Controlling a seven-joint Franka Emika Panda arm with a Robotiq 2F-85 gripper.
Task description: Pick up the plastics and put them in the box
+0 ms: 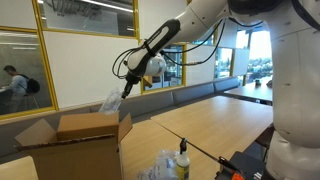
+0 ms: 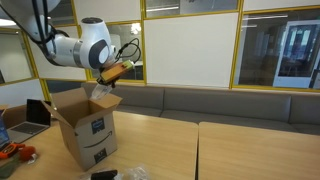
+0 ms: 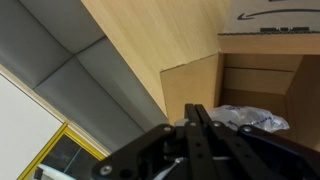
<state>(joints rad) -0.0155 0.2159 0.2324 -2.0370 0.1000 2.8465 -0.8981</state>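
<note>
Right now we see the gripper [image 3: 200,112] clamped shut on the plastics [image 3: 252,121], the film dangling from its tips just above the open box [image 1: 70,158], flaps up, which sits on the wooden table [image 1: 200,125] with the grey bench [image 2: 200,100] and glass partitions [image 2: 190,50] beyond.

No legible text on box [image 2: 76,132]
</note>
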